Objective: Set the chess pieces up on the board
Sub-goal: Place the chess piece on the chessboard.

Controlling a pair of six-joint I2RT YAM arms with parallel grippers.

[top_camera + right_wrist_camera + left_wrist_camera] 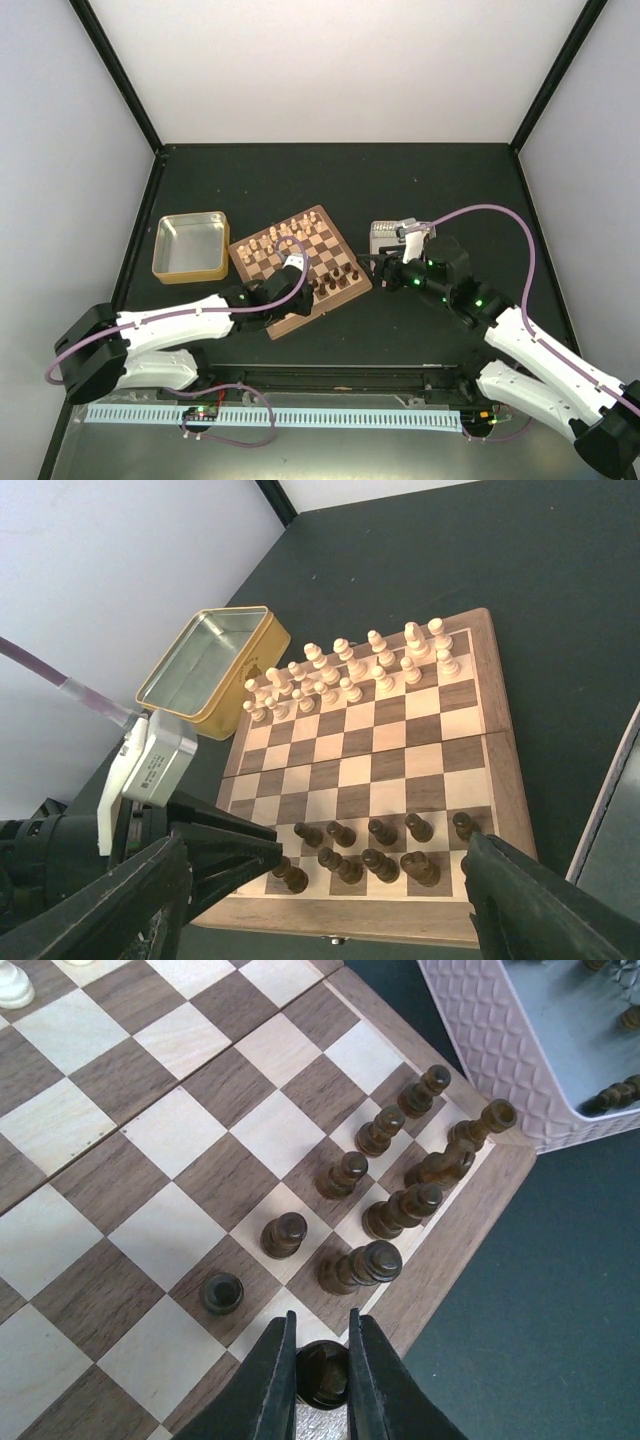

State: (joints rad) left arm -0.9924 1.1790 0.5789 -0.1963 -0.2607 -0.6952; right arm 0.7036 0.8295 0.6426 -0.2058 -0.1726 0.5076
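The left end effector (320,1318) is pressed together on a dark chess piece (322,1372), pinching it upright with its long axis straight up and down. Under it I can see a pale square at the dark side's edge of the board (150,1130). I cannot tell whether the base is already down on the wood.

The piece's place lies directly beneath the fingers, so I'd judge the coming move to be a short drop and a release, with no sideways travel. It continues the back row of dark chessmen (402,1210), which runs away from the fingers toward the board's corner. The nearest of that row stands just beside and ahead. The line of dark pawns (284,1234) stands one row further in.

There seems to be room to let go. One finger would open toward the reddish rim and the other over bare squares, so neither should meet a neighbour. The wood is flat and smooth, and a piece this small could tip if dropped crooked.

The right end effector (372,852) hangs spread wide and holding nothing at the same end of the board, so the left arm is the one on this job. Further out, the cream pieces (350,670) fill the opposite two rows. A pink plastic basket stands by the board's corner with a few dark pieces in it, and a gold tin (190,246) sits on the black bench (400,180).
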